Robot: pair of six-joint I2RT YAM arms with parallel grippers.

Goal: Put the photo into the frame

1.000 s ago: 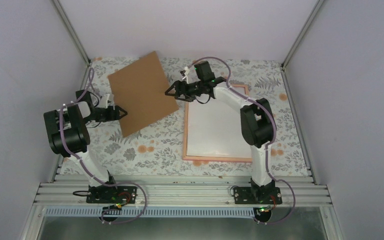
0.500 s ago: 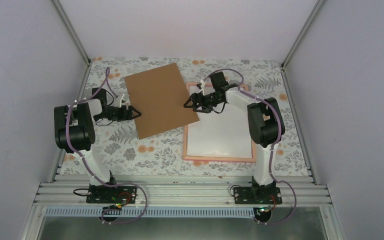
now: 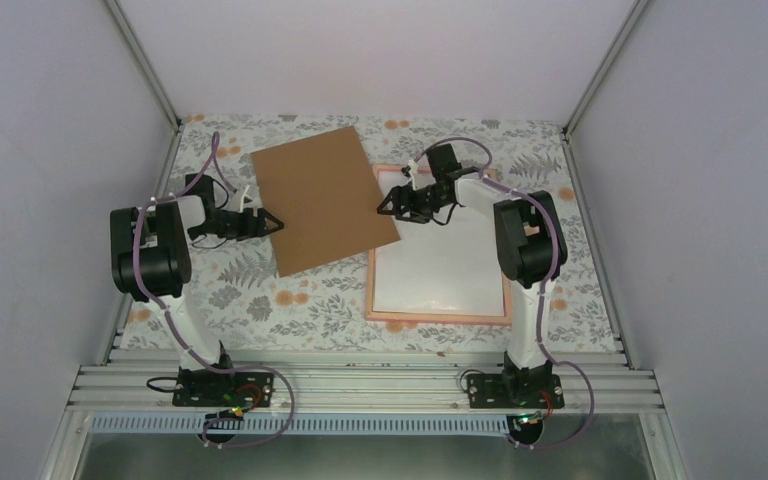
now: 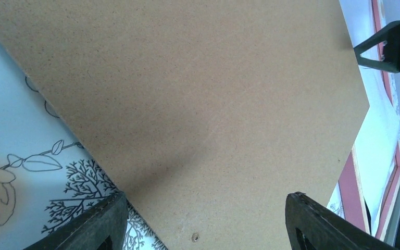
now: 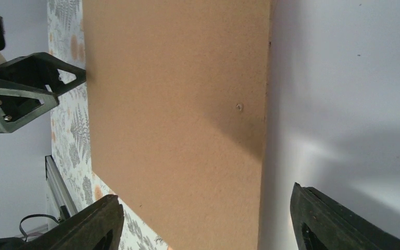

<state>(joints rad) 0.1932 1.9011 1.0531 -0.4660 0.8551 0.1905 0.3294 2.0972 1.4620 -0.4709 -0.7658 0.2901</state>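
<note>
No writing, label, brand, number or sign can be read in any view. The brown board (image 3: 322,200) is plain, the pink frame (image 3: 438,318) is bare with only plain white inside it, and the worktop (image 3: 260,300) carries a printed pattern of leaves and flowers and no lettering.

**Site: robot test cell, laboratory type**

Plain pale panels (image 3: 380,50) close the left, right and far sides, joined by aluminium corner posts (image 3: 145,65). A left arm (image 3: 145,255) and a right arm (image 3: 525,240) are bolted to slotted metal rails (image 3: 360,385) at the near edge. Purple cables (image 3: 213,145) run exposed. A flower-patterned cloth (image 3: 300,300) covers the table.
</note>
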